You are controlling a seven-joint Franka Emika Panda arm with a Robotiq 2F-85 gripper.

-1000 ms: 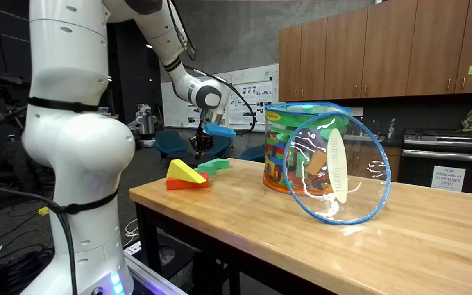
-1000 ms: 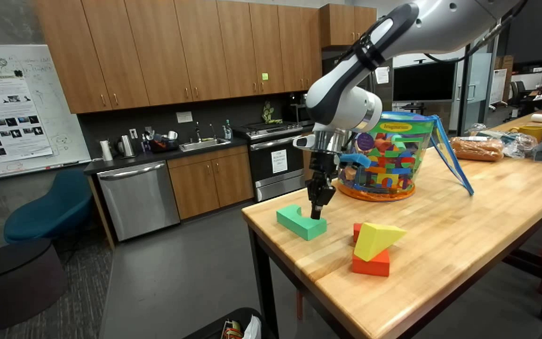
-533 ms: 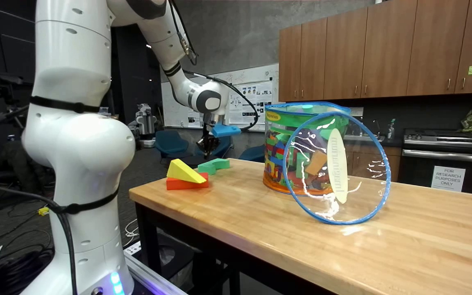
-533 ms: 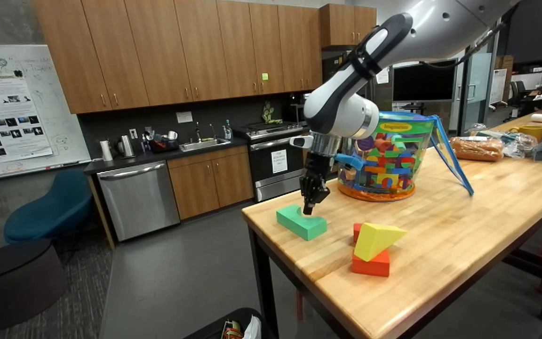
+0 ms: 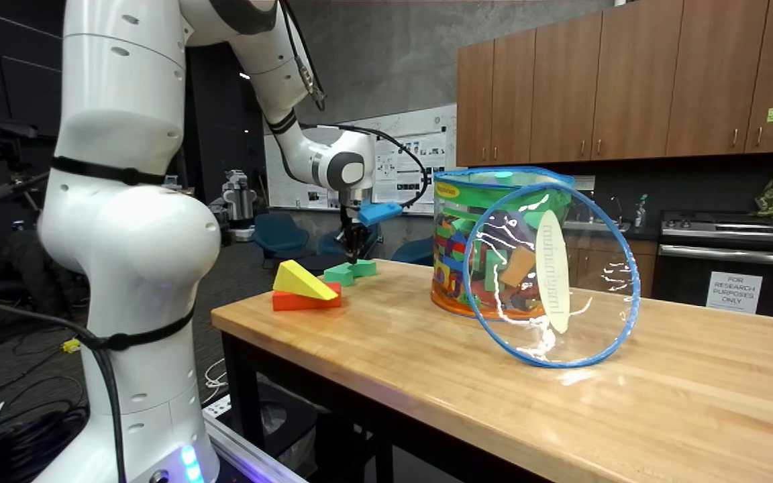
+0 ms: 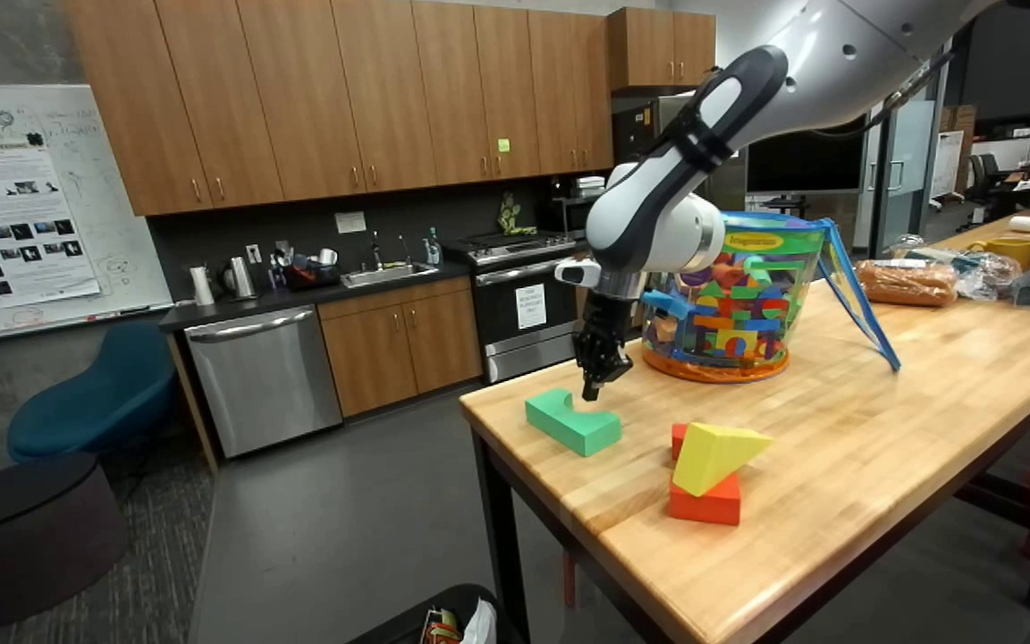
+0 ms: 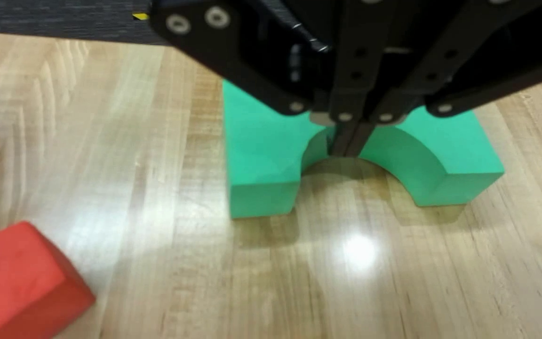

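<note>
My gripper [image 7: 345, 141] is shut, its two fingertips pressed together with nothing between them. In the wrist view they overlap the curved notch of a green arch block [image 7: 261, 146]; whether they touch it I cannot tell. The same green block [image 6: 573, 427] lies flat near the table's corner, with the gripper [image 6: 590, 394] pointing down just over its notched side. A yellow wedge [image 6: 713, 458] rests tilted on red block pieces [image 6: 707, 506]. Part of that red [image 7: 17, 282] shows at the wrist view's lower left. The gripper's metal links hide the block's far middle.
A clear bag with a green band [image 6: 761, 241], full of coloured blocks, stands on the wooden table [image 5: 695, 402] behind the gripper. Its round lid, rimmed in blue [image 5: 636, 288], hangs open onto the tabletop. Wrapped bread [image 6: 908, 282] and plastic bags lie farther along.
The gripper has shifted a short way over the table towards the green block's notched side, rightward in an exterior view, and its wrist has turned slightly. It stays shut. The blocks have not moved.
</note>
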